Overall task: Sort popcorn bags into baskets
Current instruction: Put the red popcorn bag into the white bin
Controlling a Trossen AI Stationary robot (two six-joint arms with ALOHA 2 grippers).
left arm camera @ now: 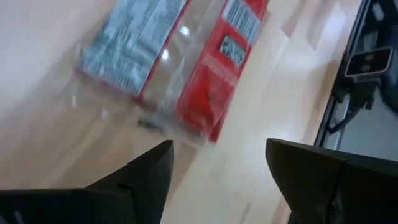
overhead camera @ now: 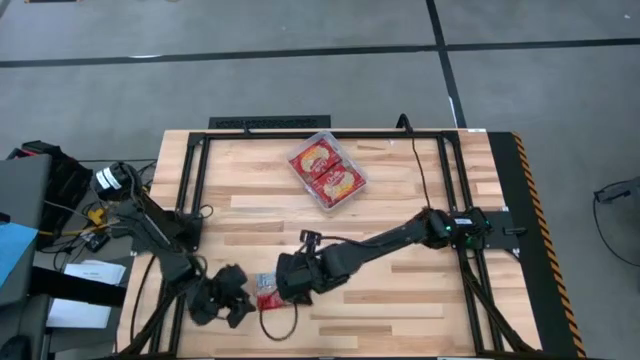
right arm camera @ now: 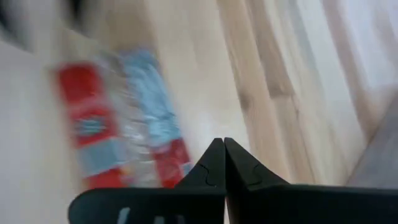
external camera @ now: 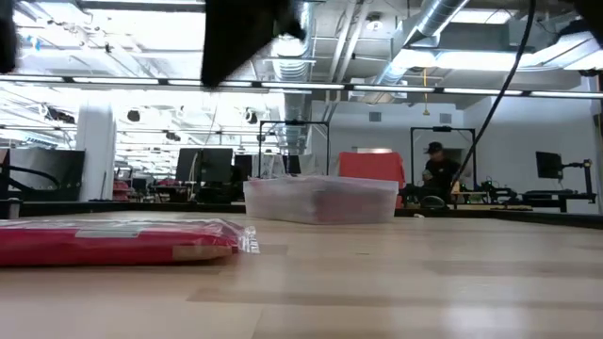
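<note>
Where wooden table (overhead camera: 400, 190) ends, office room, person (external camera: 436, 168) behind.

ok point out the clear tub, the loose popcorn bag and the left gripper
clear tub (overhead camera: 352, 196): high view, its right rim
loose popcorn bag (overhead camera: 267, 292): high view, middle of the red packet
left gripper (overhead camera: 241, 309): high view, between its open fingertips

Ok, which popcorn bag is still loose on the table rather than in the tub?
The lone popcorn bag at the table's near edge, between the left gripper and right gripper; the other bags sit in the clear tub.
</note>
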